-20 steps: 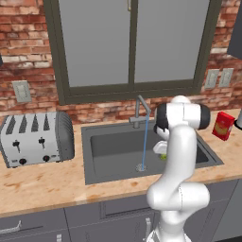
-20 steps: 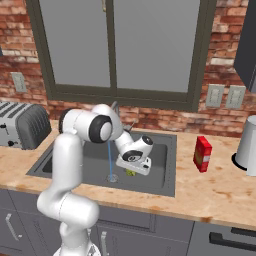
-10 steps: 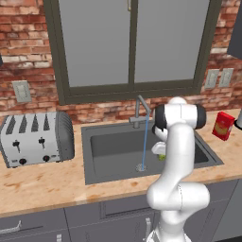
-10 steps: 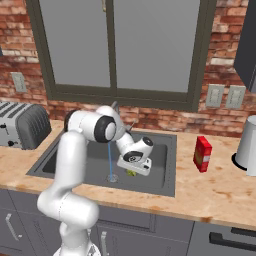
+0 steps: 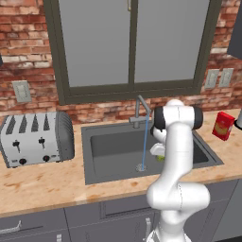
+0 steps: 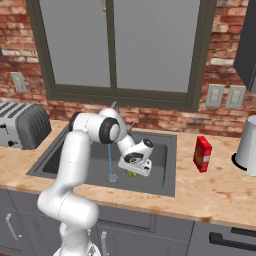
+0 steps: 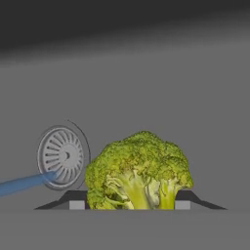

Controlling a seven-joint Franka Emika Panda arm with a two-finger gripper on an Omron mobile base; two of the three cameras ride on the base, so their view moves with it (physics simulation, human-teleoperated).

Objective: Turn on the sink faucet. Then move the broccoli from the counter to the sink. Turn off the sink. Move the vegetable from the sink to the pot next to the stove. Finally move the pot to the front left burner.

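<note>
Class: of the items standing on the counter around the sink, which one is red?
The small box on the counter right of the sink is red with a yellow patch. The toaster is silver-grey.

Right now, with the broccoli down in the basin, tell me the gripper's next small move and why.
Probably open the gripper and let go: the broccoli sits between its finger tips, low over the sink floor beside the drain, and water still runs from the faucet. Then lift away toward the faucet.
</note>
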